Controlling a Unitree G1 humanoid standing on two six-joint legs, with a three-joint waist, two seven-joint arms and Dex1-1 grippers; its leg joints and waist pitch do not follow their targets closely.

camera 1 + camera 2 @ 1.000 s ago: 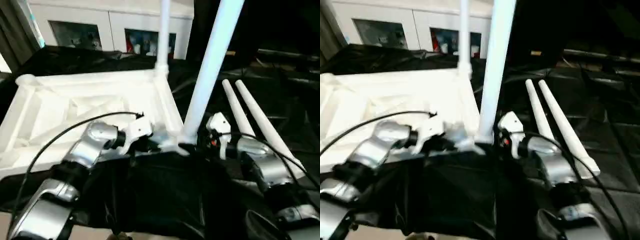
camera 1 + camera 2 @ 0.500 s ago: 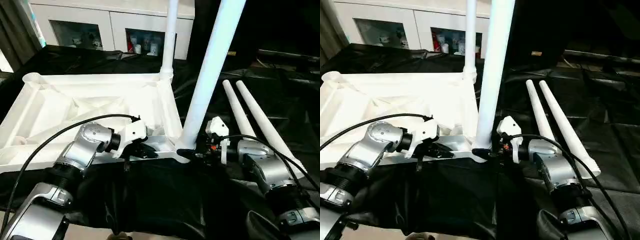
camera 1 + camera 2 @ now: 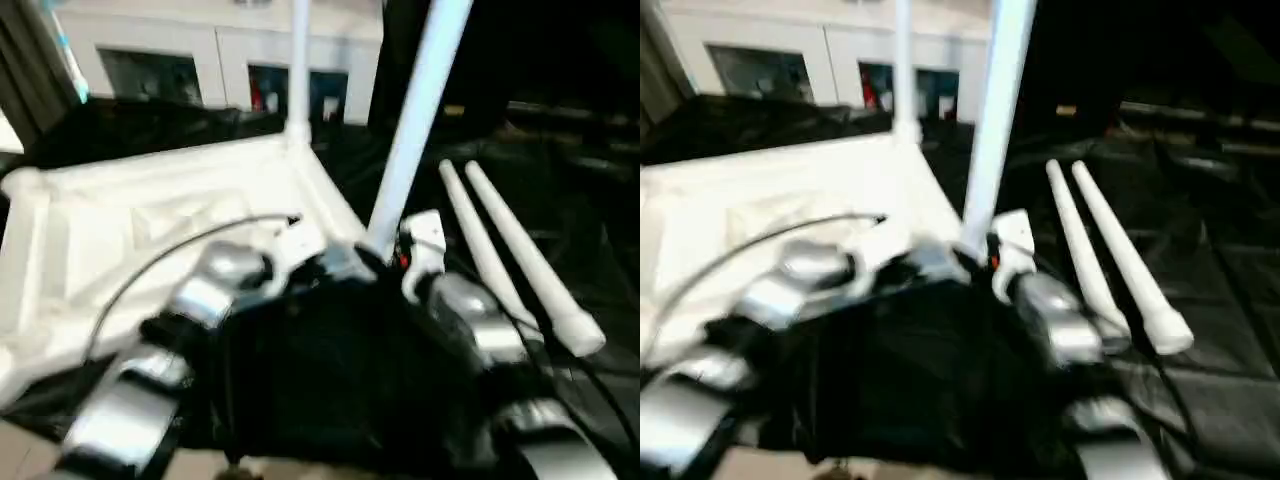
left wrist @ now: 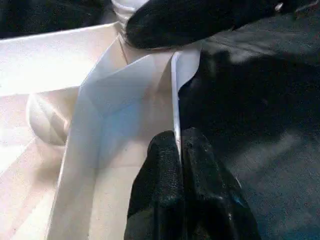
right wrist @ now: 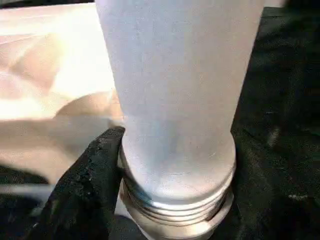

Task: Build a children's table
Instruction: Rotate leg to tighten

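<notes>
The left gripper [image 4: 180, 150] stays pinched on the upturned tabletop's [image 3: 150, 200] rim; the right gripper [image 5: 170, 220] still clasps the near corner leg's [image 5: 175, 100] base. The tabletop has swung, suggesting repositioning.

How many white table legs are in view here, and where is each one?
4. Two legs stand upright in the tabletop's sockets: near corner and far corner. Two more lie side by side on the black cloth to the right. None appears hidden.

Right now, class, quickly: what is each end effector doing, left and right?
Left end effector: shut on the table top, pinching its thin edge wall.
Right end effector: closed around the base of the upright leg.
</notes>
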